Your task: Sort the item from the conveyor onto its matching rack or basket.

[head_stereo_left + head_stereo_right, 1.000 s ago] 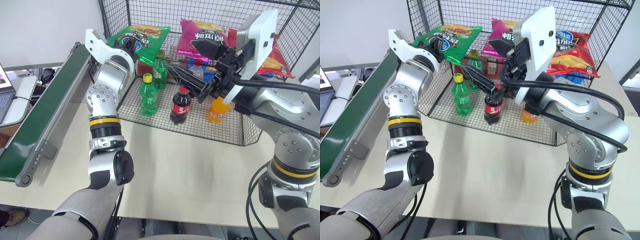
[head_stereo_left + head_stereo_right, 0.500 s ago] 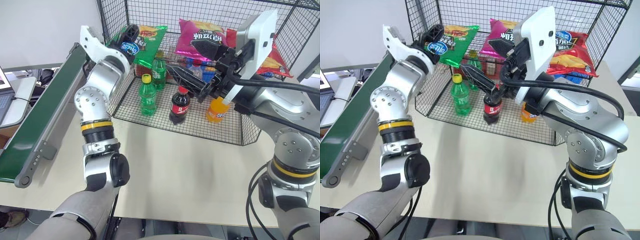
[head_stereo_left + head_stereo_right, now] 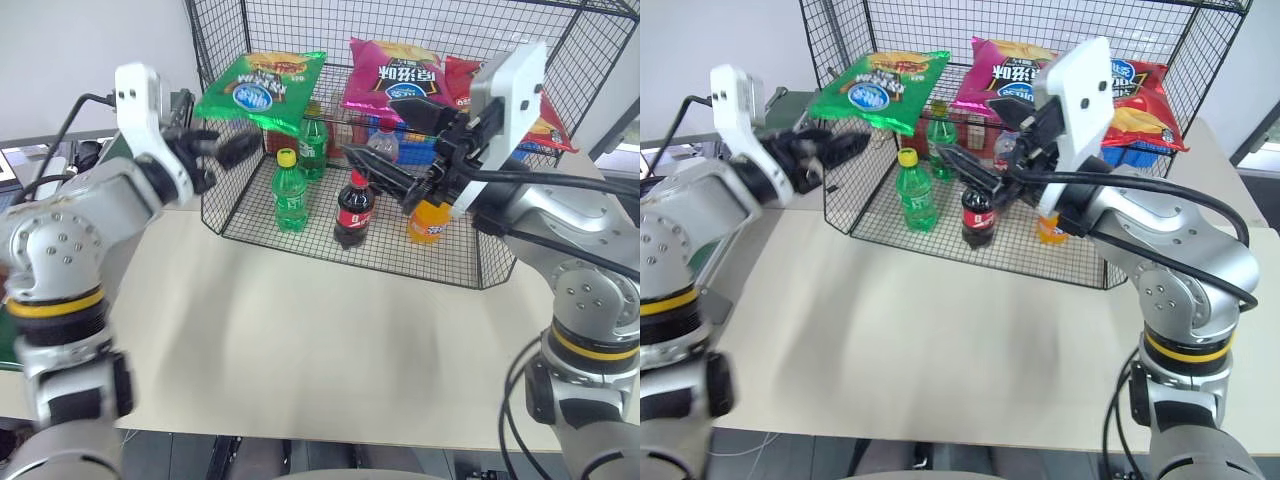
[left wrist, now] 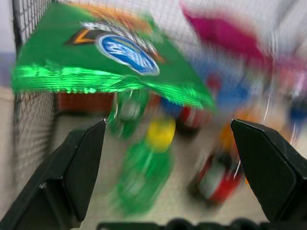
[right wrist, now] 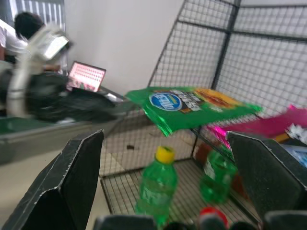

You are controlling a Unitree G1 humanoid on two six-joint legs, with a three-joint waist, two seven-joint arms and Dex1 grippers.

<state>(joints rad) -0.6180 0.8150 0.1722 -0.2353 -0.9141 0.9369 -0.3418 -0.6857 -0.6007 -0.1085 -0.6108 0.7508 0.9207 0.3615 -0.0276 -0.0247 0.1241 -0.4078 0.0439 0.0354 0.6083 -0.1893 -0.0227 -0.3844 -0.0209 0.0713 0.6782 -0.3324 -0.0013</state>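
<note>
Your green crisp bag (image 3: 262,88) lies flat on the upper wire shelf of the black wire cage (image 3: 500,262), at its left end, with one corner hanging over the front edge above the bottles. Judge it as light, puffy and slick: the foil will crumple and slide, so if you need to shift it, pinch the crimped seam or a corner, not the glossy face.

The left gripper (image 3: 215,150) sits just outside the cage's left wall, below the bag, its jaws wide apart and empty. The right gripper (image 3: 385,172) hangs in front of the cage over the bottles, jaws also apart and holding nothing.

Beside the green bag on the shelf lies a magenta crisp bag (image 3: 390,80), and past it a red crisp bag (image 3: 545,130). Under the shelf stand two green bottles (image 3: 290,192), a cola bottle (image 3: 352,208) and an orange bottle (image 3: 428,220). The bare worktop (image 3: 320,330) lies in front. Watch the cage's left wall and the overhanging corner near the left arm.
</note>
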